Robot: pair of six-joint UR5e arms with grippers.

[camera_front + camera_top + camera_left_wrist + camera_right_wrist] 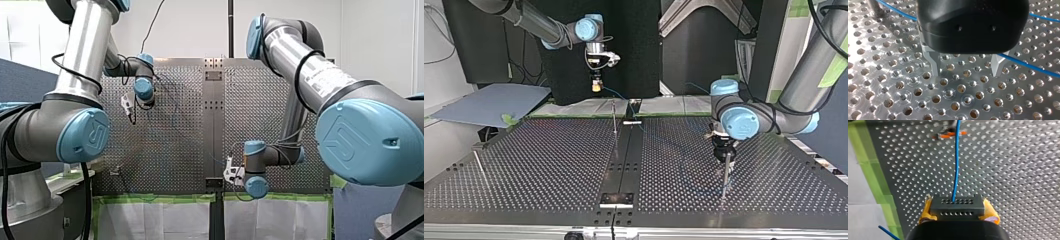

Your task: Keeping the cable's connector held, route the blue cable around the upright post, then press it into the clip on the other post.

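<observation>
The blue cable [956,165] leaves a dark grey connector [957,207] and runs straight ahead toward 12 o'clock over the perforated surface [1010,170]. It reaches a blurred orange fitting [949,135]. My right tool [958,212] clamps the connector, with a yellow pad [926,210] against each end of the block. A strip of green tape [875,177] lies along the surface edge at 9 o'clock of the cable.

In the top view my right tool [596,86] hangs above the far edge of the surface. A thin upright post [614,117] stands at about 5 o'clock of it. My left tool [726,159] points down at the surface, at about 4 o'clock of that post and well apart from it.

In the left wrist view my left tool [966,71] is spread wide and holds nothing. Its metal fingers [933,62] point down at the holes of the surface. The cable [1023,65] passes under the tool's black body and comes out by the far finger. I cannot tell whether the two touch. A second stretch of cable crosses at 2 o'clock. The foot of a post [874,8] shows at 10 o'clock, just beside the cable.
</observation>
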